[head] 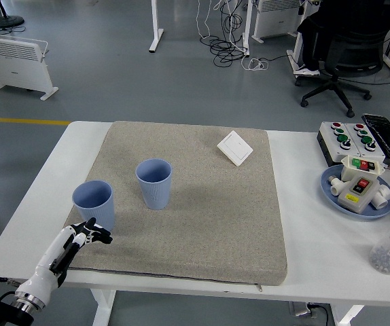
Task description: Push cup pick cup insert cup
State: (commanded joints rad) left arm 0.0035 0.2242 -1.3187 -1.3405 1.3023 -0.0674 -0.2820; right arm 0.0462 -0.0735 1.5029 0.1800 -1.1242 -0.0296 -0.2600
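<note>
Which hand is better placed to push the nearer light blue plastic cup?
The left hand: it is held low over the grey mat, just in front of the nearer light blue plastic cup, fingers relaxed. The right hand is not in view.

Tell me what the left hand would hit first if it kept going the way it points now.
Probably the nearer blue cup: the left hand points up and right just below that cup's base. Depth is unclear, so the fingertips might pass just right of it.

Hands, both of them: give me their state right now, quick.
Left hand: open, fingers loosely spread, holding nothing, just short of the near blue cup.
Right hand: not in view.
</note>
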